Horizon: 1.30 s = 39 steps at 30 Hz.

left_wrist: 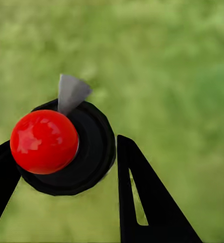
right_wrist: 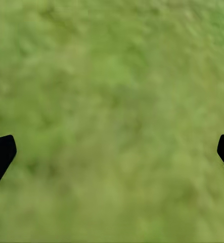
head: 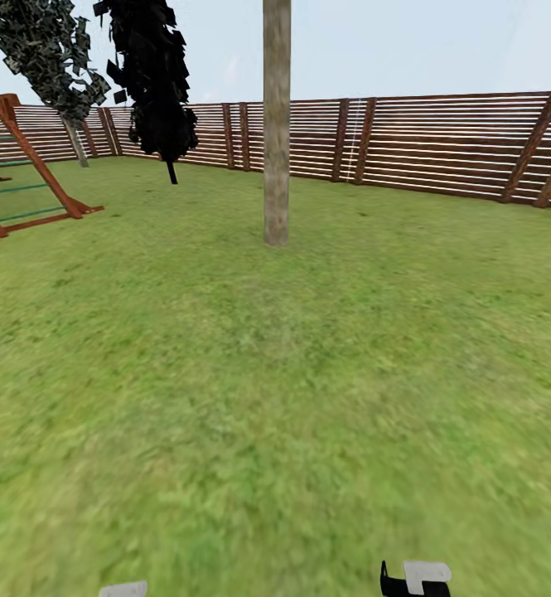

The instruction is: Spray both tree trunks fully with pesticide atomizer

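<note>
Left wrist: atomizer (left_wrist: 66, 147) betw. left jaws, over grass (left_wrist: 167, 61).

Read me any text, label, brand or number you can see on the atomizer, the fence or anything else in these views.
None: no readable text in any view.
The atomizer between the left gripper's fingers shows a plain red ball and black body, no label facing the camera.
The fence, tree trunk and wooden frame carry no signs or numbers.
</note>
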### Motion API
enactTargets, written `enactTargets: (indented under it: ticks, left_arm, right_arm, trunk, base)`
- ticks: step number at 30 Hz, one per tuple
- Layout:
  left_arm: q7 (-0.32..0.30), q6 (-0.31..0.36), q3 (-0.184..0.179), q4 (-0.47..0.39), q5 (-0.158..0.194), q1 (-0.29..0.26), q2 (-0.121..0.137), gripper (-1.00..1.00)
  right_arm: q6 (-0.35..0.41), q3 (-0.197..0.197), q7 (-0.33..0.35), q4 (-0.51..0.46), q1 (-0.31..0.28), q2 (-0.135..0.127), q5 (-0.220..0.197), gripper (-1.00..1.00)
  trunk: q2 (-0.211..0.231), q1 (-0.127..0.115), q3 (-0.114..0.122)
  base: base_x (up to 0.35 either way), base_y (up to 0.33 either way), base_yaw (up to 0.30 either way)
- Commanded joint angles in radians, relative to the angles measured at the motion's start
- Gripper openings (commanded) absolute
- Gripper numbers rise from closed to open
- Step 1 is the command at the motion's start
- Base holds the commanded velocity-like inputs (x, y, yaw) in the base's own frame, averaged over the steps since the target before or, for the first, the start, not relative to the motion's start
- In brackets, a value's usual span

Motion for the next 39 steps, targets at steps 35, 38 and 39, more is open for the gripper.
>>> enactTargets:
  ticks: [35, 38, 39]
  left_arm:
    - [0.000, -0.003, -0.005, 0.001, 0.010, 0.000, 0.000, -1.00]
    - [0.000, -0.003, -0.005, 0.001, 0.010, 0.000, 0.000, -1.00]
    - [0.000, -0.003, -0.005, 0.001, 0.010, 0.000, 0.000, -1.00]
  right_arm:
    - [0.000, 0.000, -0.009, 0.001, -0.001, 0.002, 0.009, 1.00]
    - [0.000, 0.000, -0.008, 0.001, -0.001, 0.002, 0.010, 1.00]
    - [0.000, 0.000, -0.008, 0.001, -0.001, 0.002, 0.010, 1.00]
  trunk:
    - [0.000, 0.000, -0.001]
    - [0.000, 0.000, -0.001]
    - [0.000, 0.000, -0.001]
  base:
    - [0.339, 0.000, 0.000]
    - [0.339, 0.000, 0.000]
    - [0.339, 0.000, 0.000]
